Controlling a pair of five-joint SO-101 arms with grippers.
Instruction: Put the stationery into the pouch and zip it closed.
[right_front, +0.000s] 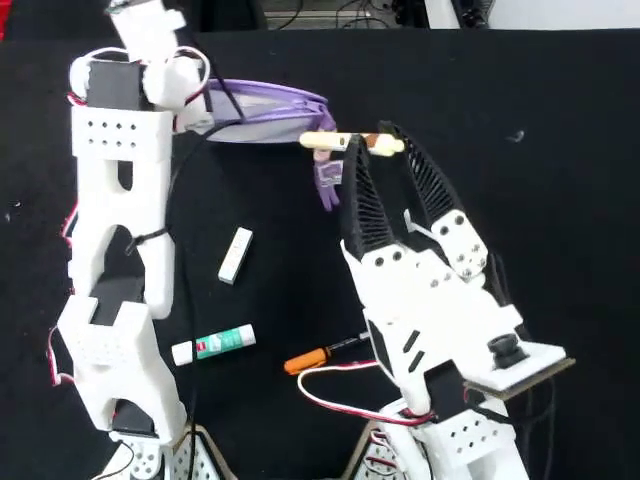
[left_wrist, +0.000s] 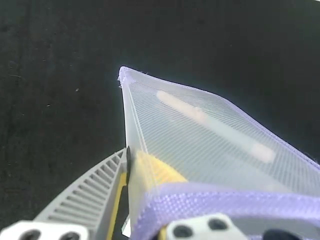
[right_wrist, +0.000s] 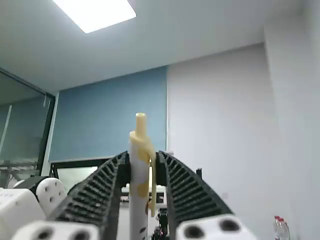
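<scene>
The right pincer (right_front: 372, 145) is pinching a cream pen (right_front: 322, 141) crosswise between its black ribbed fingers (right_wrist: 95, 200). It is held up off the desk (right_front: 560, 180). In the right wrist view the pen (right_wrist: 140, 165) stands up between the two fingers, its clip end poking out past their tips. Seen from above, the pen's pale end lies right at the end of the pouch (right_front: 265, 110); I can't tell whether it has gone inside.

The left pincer (right_front: 197, 108) is pressed together on the pouch's other end, holding it raised and stretched out sideways. In the left wrist view a pale ribbed finger (left_wrist: 85, 200) lies against the mesh by the purple trim, and a long pale shape shows through the pouch (left_wrist: 210, 145). A purple zip pull (right_front: 328, 182) dangles below the pouch's near end, just beside the right pincer's fingers.

Further out, on the black desk between the two arms, lie a white bar (right_front: 235, 255), a glue stick (right_front: 213, 344) and an orange pen (right_front: 318, 356), all apart from each other and from the pouch.
</scene>
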